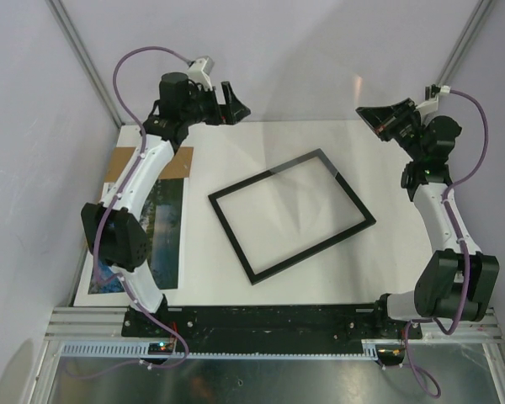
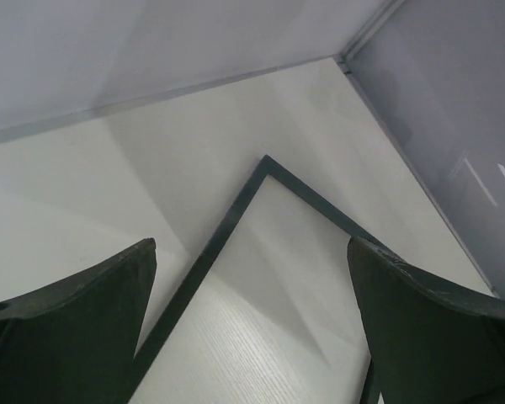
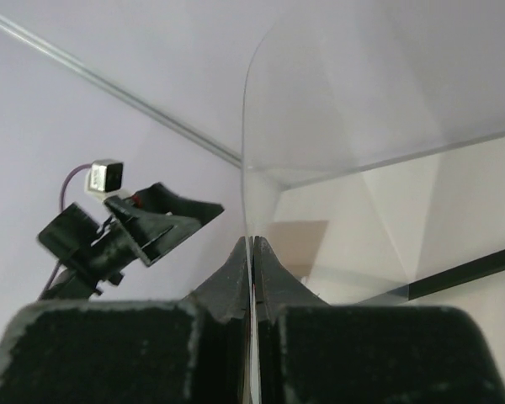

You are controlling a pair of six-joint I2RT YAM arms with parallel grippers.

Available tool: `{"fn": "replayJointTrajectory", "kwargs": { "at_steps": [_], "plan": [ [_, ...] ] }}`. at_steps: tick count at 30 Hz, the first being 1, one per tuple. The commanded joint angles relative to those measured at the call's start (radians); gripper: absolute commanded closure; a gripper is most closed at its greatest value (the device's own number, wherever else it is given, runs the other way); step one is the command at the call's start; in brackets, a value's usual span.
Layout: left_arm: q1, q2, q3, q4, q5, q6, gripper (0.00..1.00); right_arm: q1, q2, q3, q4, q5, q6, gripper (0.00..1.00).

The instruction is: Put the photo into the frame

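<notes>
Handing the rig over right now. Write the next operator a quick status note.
Left gripper: open and empty, raised at far left.
Right gripper: shut on a thin clear sheet, held up at far right.
Frame: flat in the middle, black face up.
Photo: picture side up at left, partly under the left arm.
Done: photo not yet in the frame.
Left: put the photo in.

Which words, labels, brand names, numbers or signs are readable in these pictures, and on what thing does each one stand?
None can be read. The frame, the photo, the cardboard and the clear sheet pinched in the shut right pincer bear no visible writing.
</notes>
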Motion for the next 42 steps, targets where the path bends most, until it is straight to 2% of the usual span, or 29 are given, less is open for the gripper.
{"fn": "replayJointTrajectory", "kwargs": {
  "at_steps": [1, 9, 14, 21, 26, 32, 42],
  "plan": [
    [0.036, 0.033, 0.07, 0.067, 0.248, 0.136, 0.0, 0.0, -0.033, 0.04, 0.028, -0.125, 0.118, 1.0],
    [0.09, 0.123, 0.129, 0.097, 0.558, 0.22, 0.0, 0.034, -0.014, 0.064, 0.19, -0.24, 0.348, 1.0],
    [0.12, 0.164, 0.184, 0.098, 0.732, 0.209, 0.0, 0.055, -0.011, 0.074, 0.202, -0.274, 0.388, 1.0],
    [0.121, 0.194, 0.194, 0.1, 0.851, 0.204, 0.01, 0.086, 0.017, 0.09, 0.253, -0.305, 0.433, 1.0],
    [0.115, 0.199, 0.185, 0.098, 0.928, 0.201, 0.05, 0.096, 0.043, 0.113, 0.268, -0.326, 0.438, 1.0],
    [0.106, 0.183, 0.17, 0.099, 0.979, 0.196, 0.19, 0.074, 0.088, 0.131, 0.335, -0.354, 0.462, 1.0],
    [0.058, 0.101, 0.073, 0.097, 0.981, 0.2, 0.49, -0.015, 0.214, 0.132, 0.633, -0.407, 0.614, 1.0]
  ]
}}
